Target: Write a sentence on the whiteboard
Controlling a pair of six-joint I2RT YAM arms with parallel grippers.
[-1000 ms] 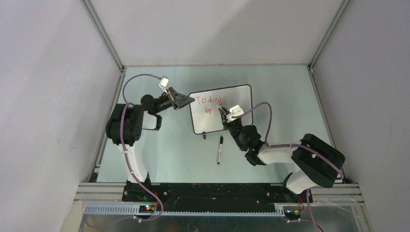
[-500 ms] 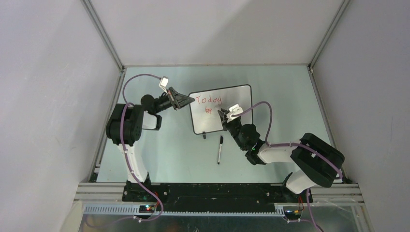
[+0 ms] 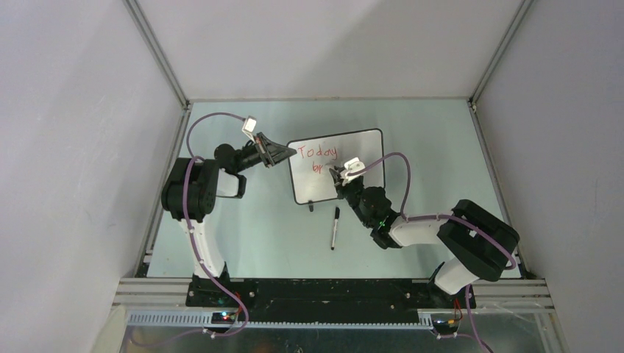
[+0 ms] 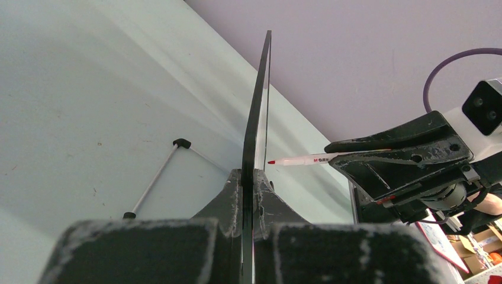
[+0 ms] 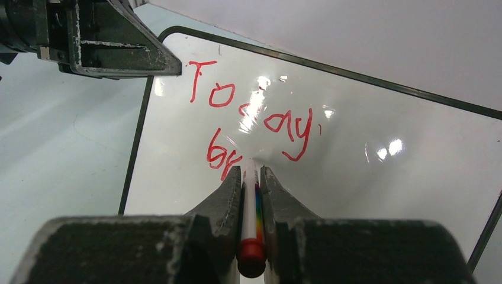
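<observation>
Right gripper (image 5: 250,171) pinches marker (image 5: 250,207) — tip at whiteboard (image 5: 367,165).

L gripper (image 3: 291,153) pinched tight, arm reaching rightward; R gripper (image 3: 339,175) clamped (fingers near-parallel), forearm stretched low, angled left

The whiteboard (image 5: 385,154) has red writing on its white face. This is the sentence (image 5: 254,118). Its top line, in the upper middle of the right wrist view, says "Today". Under it, a bit to the left, a second line has only two letters, which look like "br". In the top view the same red words show very small, on the upper left part of the board. In the left wrist view, the marker (image 4: 302,160) has tiny red letters on its white side, near the middle of the frame. They look like "M&G" but are hard to read.
</observation>
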